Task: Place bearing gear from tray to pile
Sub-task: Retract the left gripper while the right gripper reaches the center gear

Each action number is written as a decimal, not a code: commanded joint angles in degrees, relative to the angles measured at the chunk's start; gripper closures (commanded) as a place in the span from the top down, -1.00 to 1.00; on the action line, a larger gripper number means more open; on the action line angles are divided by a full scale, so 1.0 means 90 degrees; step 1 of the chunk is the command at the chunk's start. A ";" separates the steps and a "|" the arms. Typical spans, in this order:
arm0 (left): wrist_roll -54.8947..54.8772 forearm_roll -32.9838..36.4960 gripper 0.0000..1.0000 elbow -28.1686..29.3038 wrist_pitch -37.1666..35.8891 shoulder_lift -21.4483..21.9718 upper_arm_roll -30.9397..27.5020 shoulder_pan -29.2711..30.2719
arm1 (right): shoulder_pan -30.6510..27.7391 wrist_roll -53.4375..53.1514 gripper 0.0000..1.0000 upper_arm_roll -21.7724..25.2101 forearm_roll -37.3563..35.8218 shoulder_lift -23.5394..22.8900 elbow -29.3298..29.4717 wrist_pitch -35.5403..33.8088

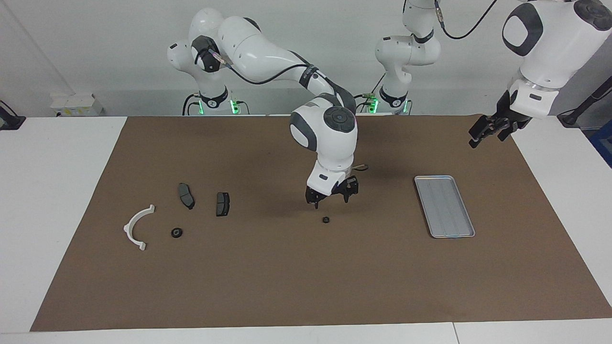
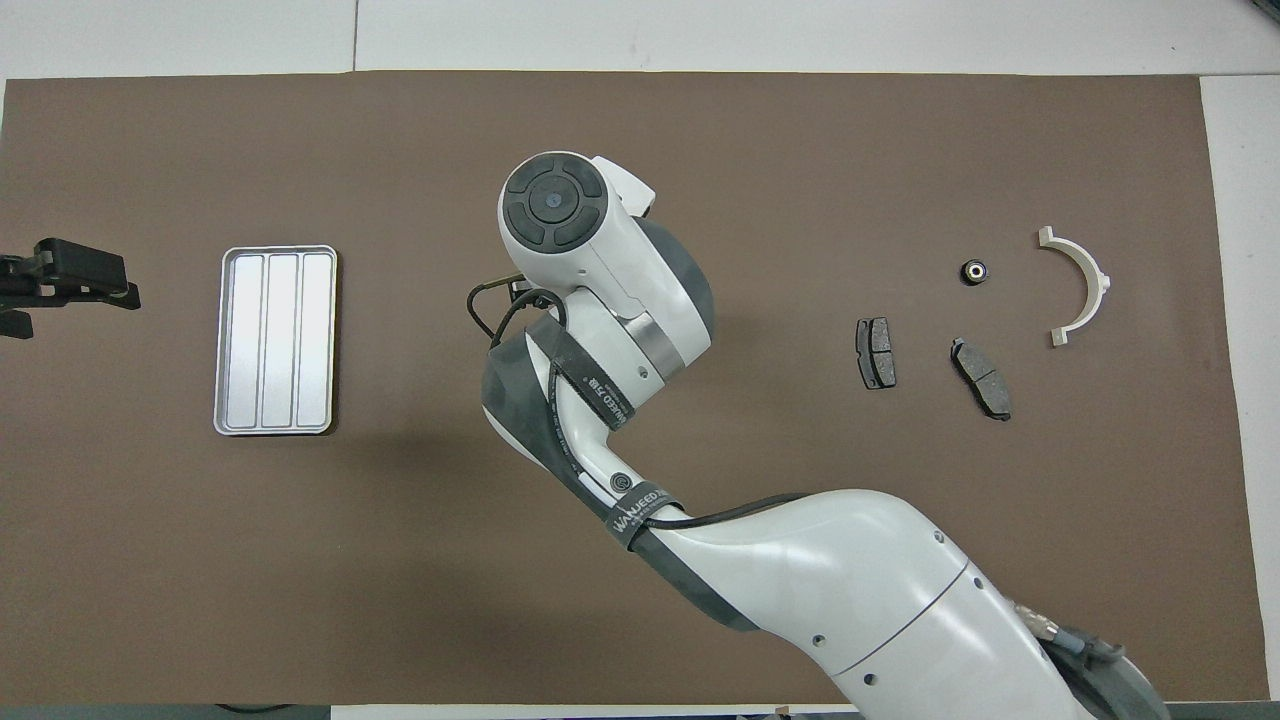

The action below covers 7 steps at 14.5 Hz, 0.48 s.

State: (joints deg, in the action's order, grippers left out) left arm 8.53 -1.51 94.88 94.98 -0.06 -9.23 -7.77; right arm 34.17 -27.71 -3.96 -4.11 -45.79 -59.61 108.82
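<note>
While the tray [image 1: 444, 206] lies lengthwise toward the robots, the right claw [image 1: 331, 196] hangs open, empty.

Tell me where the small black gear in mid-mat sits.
The gear lies on the mat between the brake pads and the tray, just below the right tool in the facing view.

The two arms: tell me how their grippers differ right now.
The right gripper hangs low over the mat's middle, just above a small black gear; the left gripper waits high near the mat's edge at the left arm's end, past the tray. The right points down; so does the left. Both are open and hold nothing.
</note>
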 commanded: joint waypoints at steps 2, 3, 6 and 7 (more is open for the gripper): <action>-0.0273 -0.0096 1.00 0.0229 0.0101 0.0183 0.0089 0.0131 | -0.0008 -0.0105 1.00 -0.0009 -0.0080 -0.0225 0.0110 0.0125; -0.0273 -0.0096 1.00 0.0229 0.0111 0.0183 0.0089 0.0131 | -0.0037 -0.0105 1.00 -0.0009 -0.0032 -0.0215 0.0022 0.0261; -0.0273 -0.0096 1.00 0.0229 0.0101 0.0183 0.0098 0.0111 | -0.0203 -0.0037 1.00 -0.0019 0.0018 -0.0128 -0.0377 0.0613; -0.0283 -0.0096 1.00 0.0229 0.0101 0.0183 0.0098 0.0111 | -0.0213 -0.0027 1.00 -0.0019 0.0037 -0.0117 -0.0437 0.0682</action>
State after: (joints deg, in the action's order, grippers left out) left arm 7.08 -1.56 94.91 95.01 -0.06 -9.20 -7.77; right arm 33.31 -27.71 -3.75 -4.08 -47.43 -60.96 112.65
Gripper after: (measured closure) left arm 0.000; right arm 0.000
